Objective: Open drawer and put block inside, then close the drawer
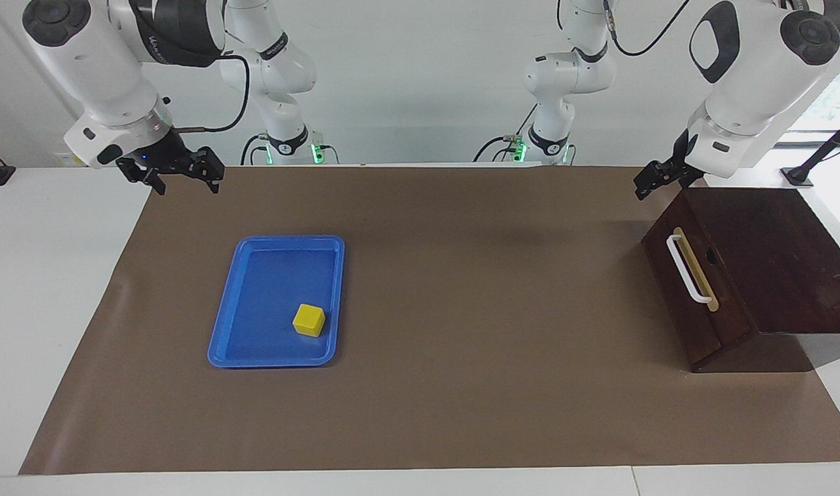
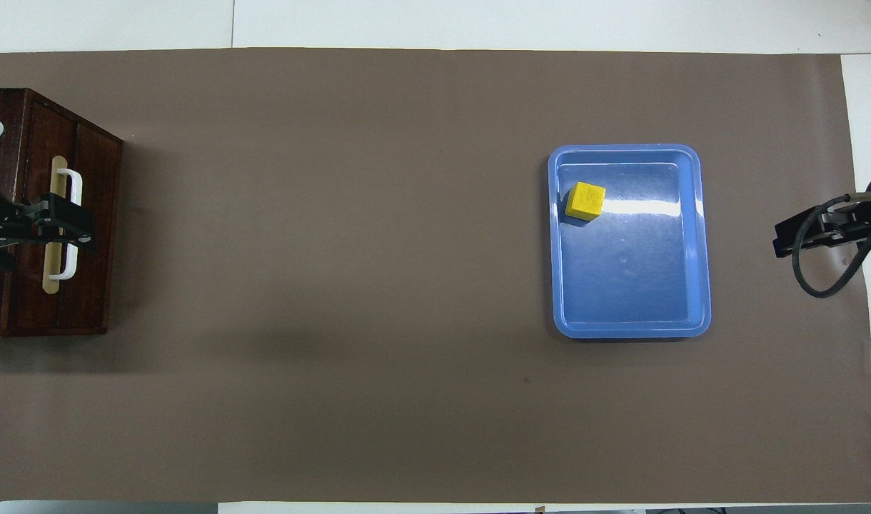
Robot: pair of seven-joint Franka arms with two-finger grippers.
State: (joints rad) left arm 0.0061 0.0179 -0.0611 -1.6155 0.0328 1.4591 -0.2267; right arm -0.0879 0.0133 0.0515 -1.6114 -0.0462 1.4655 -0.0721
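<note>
Nothing done yet: drawer shut, block waiting.

The dark brown wooden drawer [image 1: 695, 289] remains closed; the small yellow cube block [image 1: 309, 320] sits in the flat blue plastic tray [image 1: 220, 341], toward its five o'clock corner in the facing view. The left gripper [image 1: 657, 179] hangs over the drawer box and the right gripper [image 1: 179, 172] over the counter [image 1: 475, 289], both with fingers spread and empty.

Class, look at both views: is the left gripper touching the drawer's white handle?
Apart. The facing view shows the left gripper raised above the box's top corner, well clear of the drawer and its white handle; overhead it merely overlaps the handle.
</note>
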